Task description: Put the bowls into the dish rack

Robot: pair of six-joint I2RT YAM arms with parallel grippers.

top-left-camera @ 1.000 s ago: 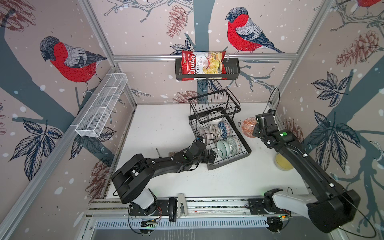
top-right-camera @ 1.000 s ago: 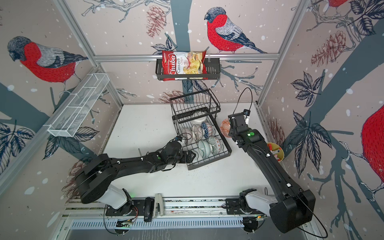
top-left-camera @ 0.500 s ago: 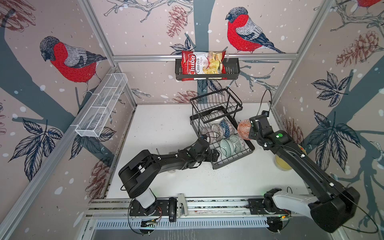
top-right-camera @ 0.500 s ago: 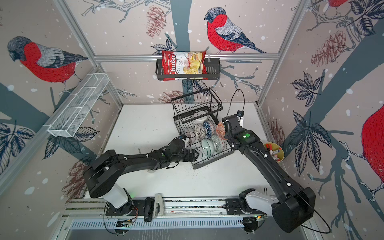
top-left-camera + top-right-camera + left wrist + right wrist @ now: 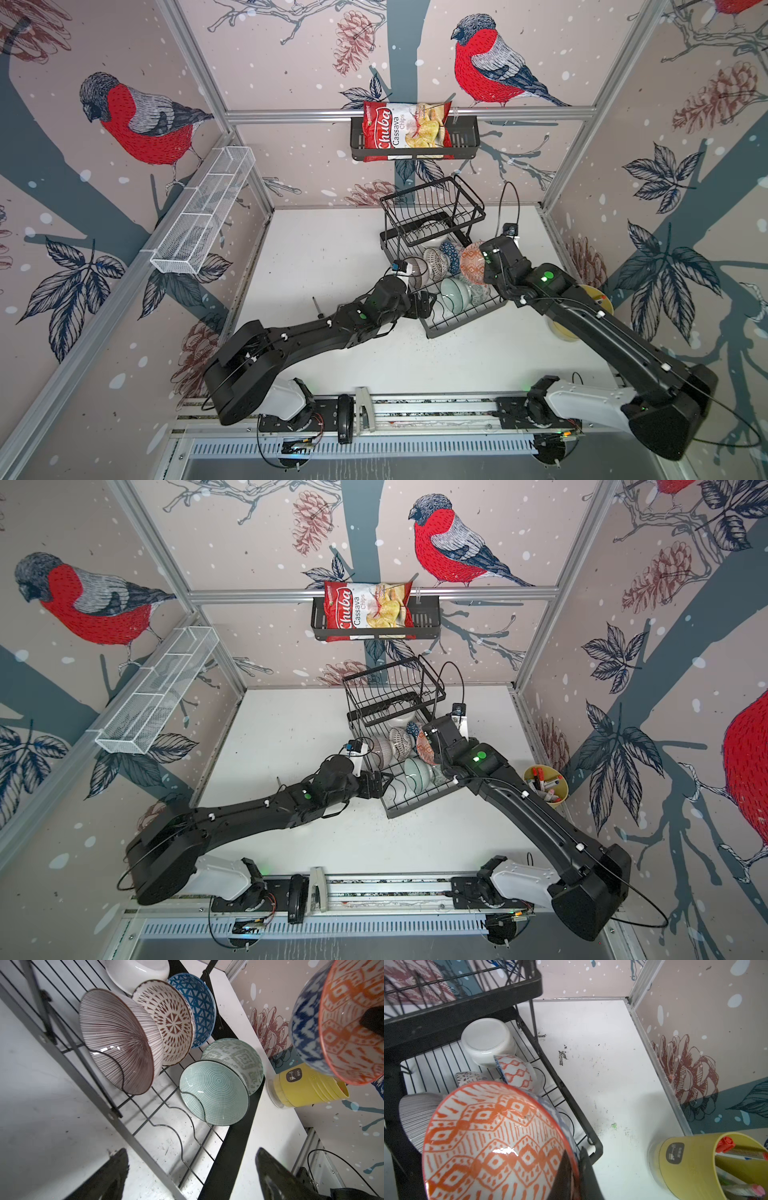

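We saw the white bench [image 5: 332,257] carrying the black two-tier dish rack [image 5: 461,322], which stood right of centre toward the back wall. On the left wall hung a long white mesh shelf [image 5: 203,212], and on the back rail a black basket [image 5: 465,137] held a bag of cassava chips [image 5: 399,133]. A yellow pot [image 5: 691,1167] of markers stood on the bench, right of the rack. Six bowls sat on the rack's lower grid. A plain white bowl [image 5: 137,970] lay base-up at the back under the upper basket. In front of it a blue lattice bowl [image 5: 199,1009], a brown starburst bowl [image 5: 168,1022] and a brown-striped bowl [image 5: 116,1043] stood on edge in one row. A grey-green geometric bowl [image 5: 239,1057] and a teal ringed bowl [image 5: 216,1093] stood on edge in the row beside it. The right hand [image 5: 576,1159] was clenched on the rim of an orange-patterned bowl [image 5: 488,1142], blue showing on its outer wall, and held it tilted above the rack's right side. The left hand [image 5: 191,1152] was released, gaping and holding nothing, just outside the rack's near left edge.
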